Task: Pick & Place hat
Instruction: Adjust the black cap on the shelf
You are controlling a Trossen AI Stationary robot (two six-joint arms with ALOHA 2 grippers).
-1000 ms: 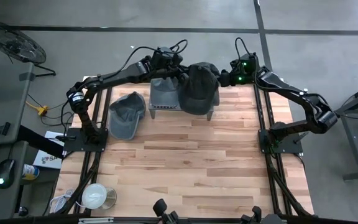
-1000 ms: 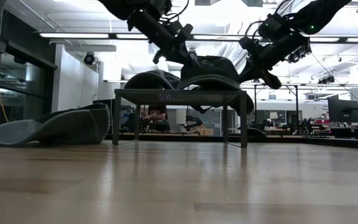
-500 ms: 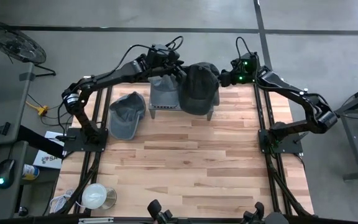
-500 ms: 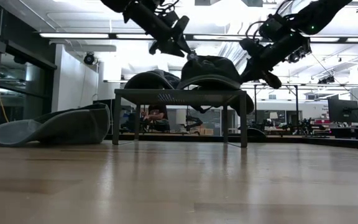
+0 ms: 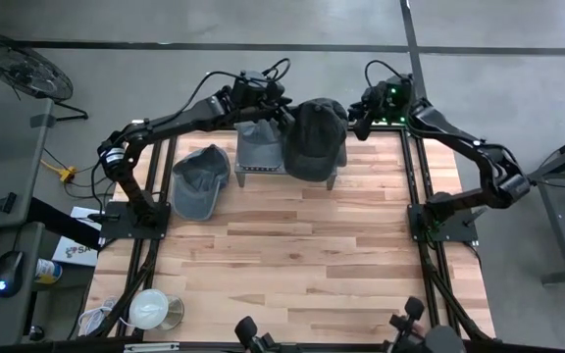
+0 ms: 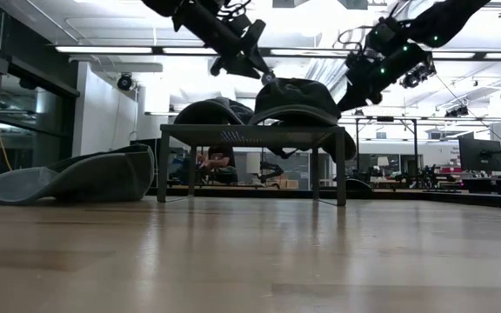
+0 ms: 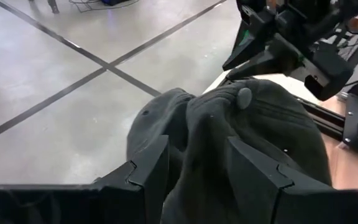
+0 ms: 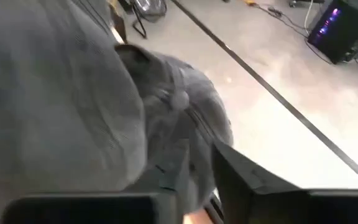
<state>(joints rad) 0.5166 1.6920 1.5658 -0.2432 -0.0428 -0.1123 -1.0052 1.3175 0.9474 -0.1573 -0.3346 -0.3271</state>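
On the far rack: our dark hat sits on the small grey rack, beside a second cap. A third cap lies flat on the table.
Left gripper: we see its fingers apart, holding nothing, just above the hat's top.
Right gripper: it is close to the hat's far edge; we cannot tell if it grips.
How it feels: we think it is soft, light and floppy.
Where to hold: we would pinch the stiff brim or the crown near the button.
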